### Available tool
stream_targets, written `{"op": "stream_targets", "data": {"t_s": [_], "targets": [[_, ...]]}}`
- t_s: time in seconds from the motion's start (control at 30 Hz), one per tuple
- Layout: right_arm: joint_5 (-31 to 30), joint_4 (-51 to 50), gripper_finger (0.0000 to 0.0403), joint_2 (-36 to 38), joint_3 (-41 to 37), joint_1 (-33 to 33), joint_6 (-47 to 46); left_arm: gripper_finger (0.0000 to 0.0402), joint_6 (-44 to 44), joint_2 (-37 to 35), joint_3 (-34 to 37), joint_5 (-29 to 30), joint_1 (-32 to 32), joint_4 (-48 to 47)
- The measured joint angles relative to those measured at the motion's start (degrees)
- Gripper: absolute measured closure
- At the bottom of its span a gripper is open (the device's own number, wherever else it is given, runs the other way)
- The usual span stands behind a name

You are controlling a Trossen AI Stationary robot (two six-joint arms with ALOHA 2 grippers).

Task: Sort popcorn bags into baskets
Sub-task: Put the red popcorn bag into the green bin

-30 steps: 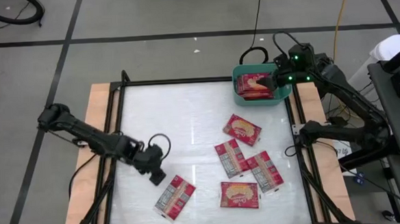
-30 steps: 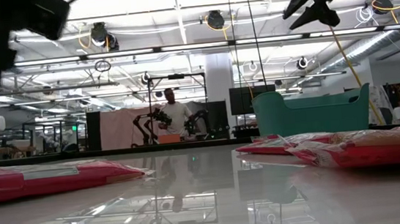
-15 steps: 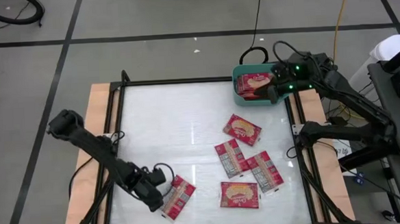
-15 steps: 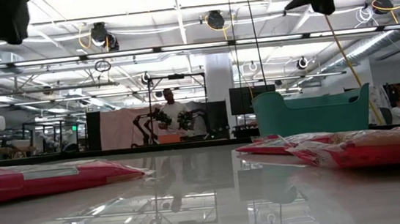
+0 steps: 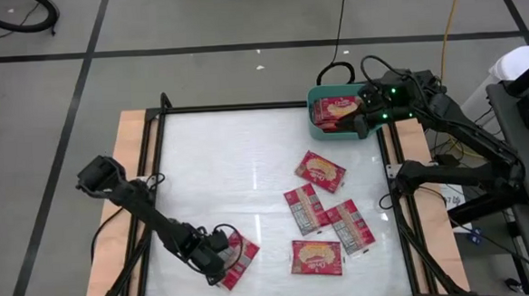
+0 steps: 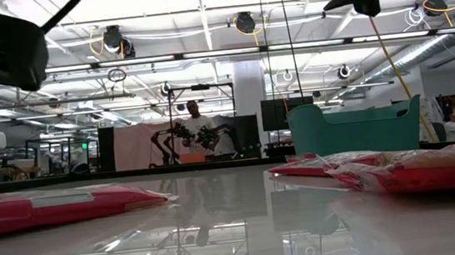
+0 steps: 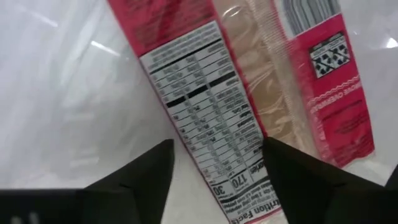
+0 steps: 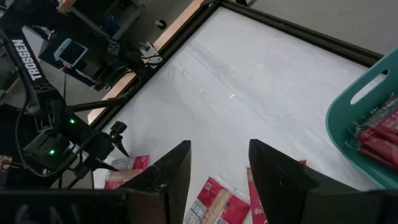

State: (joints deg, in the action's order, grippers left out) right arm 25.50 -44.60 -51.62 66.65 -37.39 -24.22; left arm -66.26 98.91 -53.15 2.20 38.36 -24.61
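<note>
The left gripper (image 5: 223, 256), fingers spread wide, is straddling the back-up flat red popcorn bag (image 7: 249, 106) and should close squarely on its edge.

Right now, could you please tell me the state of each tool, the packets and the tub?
Left tool: open, astride the face-down packet.
Right tool: open, empty, above the tub.
Tub: holds packets.
Four other packets: flat on the table.
</note>
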Motion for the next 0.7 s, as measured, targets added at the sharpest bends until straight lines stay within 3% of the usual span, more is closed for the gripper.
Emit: {"op": "stream_targets", "data": {"t_s": [0.23, 0.43, 0.7], "targets": [[0.0, -0.3, 0.0248, 0.0, 0.0, 0.0, 1.5, 0.0273, 10.9, 0.3, -0.1, 2.4, -4.2, 2.9], [0.0, -0.7, 0.0248, 0.0, 0.0, 0.0, 2.6, 0.0384, 17.1, 0.4, 0.0, 0.8, -10.2, 6.0], [0.1, -1.2, 0.0248, 0.0, 0.0, 0.0, 2.5, 0.0398, 21.0, -1.8, 0.1, 0.9, -18.7, 8.1]]}}
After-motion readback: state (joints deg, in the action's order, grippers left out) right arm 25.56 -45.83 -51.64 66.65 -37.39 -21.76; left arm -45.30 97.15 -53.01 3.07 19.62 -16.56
